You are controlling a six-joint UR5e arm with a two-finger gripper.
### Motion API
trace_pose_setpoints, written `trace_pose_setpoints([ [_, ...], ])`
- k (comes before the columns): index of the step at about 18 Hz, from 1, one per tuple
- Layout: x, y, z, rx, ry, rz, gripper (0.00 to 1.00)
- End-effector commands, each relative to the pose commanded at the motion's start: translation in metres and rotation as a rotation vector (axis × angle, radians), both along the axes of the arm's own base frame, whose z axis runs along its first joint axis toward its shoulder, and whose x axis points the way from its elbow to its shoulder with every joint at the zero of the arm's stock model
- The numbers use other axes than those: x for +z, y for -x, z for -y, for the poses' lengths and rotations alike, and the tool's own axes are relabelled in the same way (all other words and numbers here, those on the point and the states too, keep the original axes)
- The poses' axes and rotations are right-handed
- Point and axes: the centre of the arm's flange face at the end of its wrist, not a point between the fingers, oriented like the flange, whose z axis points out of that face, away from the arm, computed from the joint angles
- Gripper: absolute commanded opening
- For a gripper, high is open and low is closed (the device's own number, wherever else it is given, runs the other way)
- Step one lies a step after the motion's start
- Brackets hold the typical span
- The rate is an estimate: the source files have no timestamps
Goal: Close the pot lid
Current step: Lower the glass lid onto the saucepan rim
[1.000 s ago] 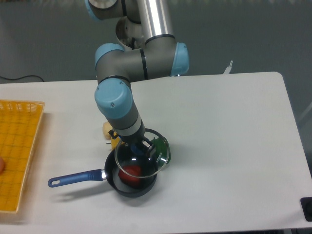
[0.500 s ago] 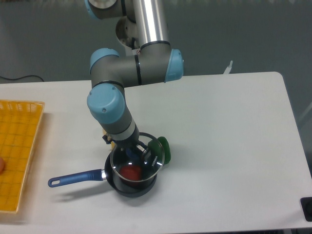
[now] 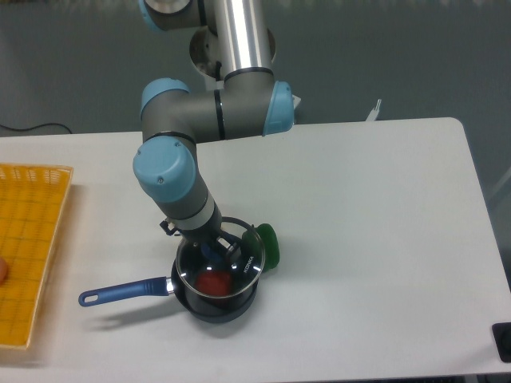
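Showing the claw [image 3: 214, 246] closed on the small dark knob of the lid [image 3: 219, 259], which hangs just above the pot [image 3: 215, 297] and looks nearly centred over it, though slightly tilted, its rim toward the right sitting a little proud of the pot's wall. The pot stands on the white tabletop [image 3: 367, 223] with its blue handle [image 3: 124, 292] pointing left, and a red object [image 3: 213, 282] lies inside it. A green object [image 3: 266, 244] rests just beside the pot at its right, close to the lid's edge. Judged risks: if the lid is let go while offset, one edge could catch on the pot wall and sit crooked or slide off; a low descent toward the right could clip the green object; pressing down hard could shift the pot.
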Motion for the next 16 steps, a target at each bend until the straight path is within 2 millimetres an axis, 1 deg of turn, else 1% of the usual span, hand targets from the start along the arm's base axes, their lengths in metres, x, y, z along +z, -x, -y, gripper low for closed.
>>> trace_pose_setpoints([
  [8,-0.006,-0.001,-0.002,-0.002,0.006,0.004,0.51],
  [16,-0.018,-0.004,-0.007,0.015,0.013,0.015,0.51],
])
